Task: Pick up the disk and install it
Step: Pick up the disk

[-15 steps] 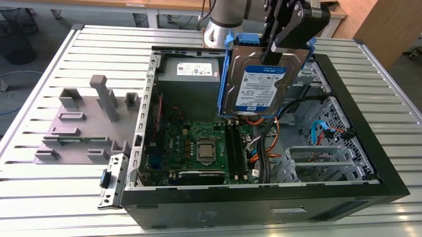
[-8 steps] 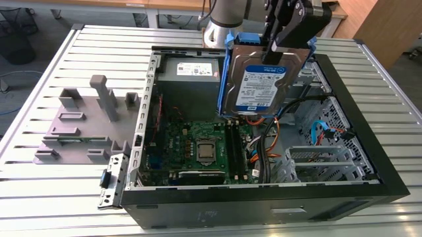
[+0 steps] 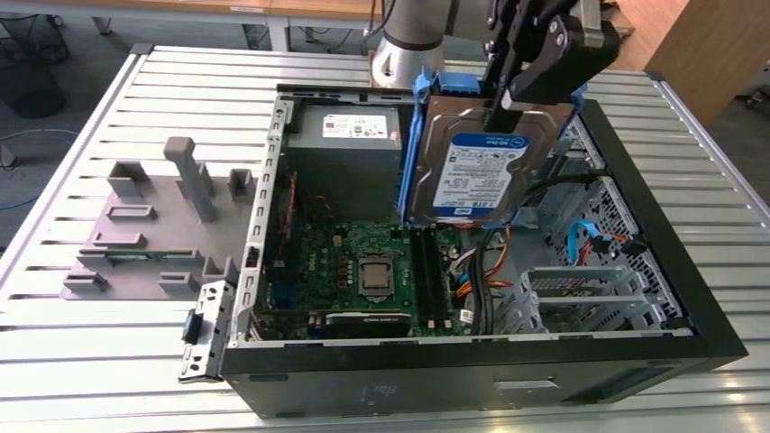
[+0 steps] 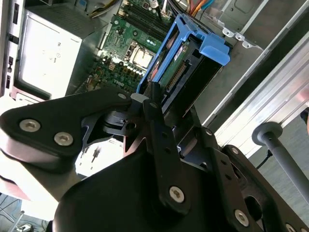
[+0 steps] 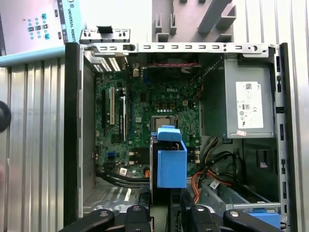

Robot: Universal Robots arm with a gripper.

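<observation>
Presently the gripper [image 3: 503, 115] is clamping the disk [image 3: 479, 176] by its upper edge, with the jaws closed against the drive's two flat faces. The disk is hanging upright below them, label facing the exterior view. It is hovering over the open computer case [image 3: 481, 374], above the motherboard [image 3: 361, 271] and just to the exterior view's right of the grey power supply [image 3: 343, 144]. In the second wrist view the blue caddy end is projecting beyond the fingers [image 4: 155, 113] — case interior beneath. A grey fixture [image 3: 157, 225] is sitting on the slatted table [image 3: 72, 361], beside the case.
</observation>
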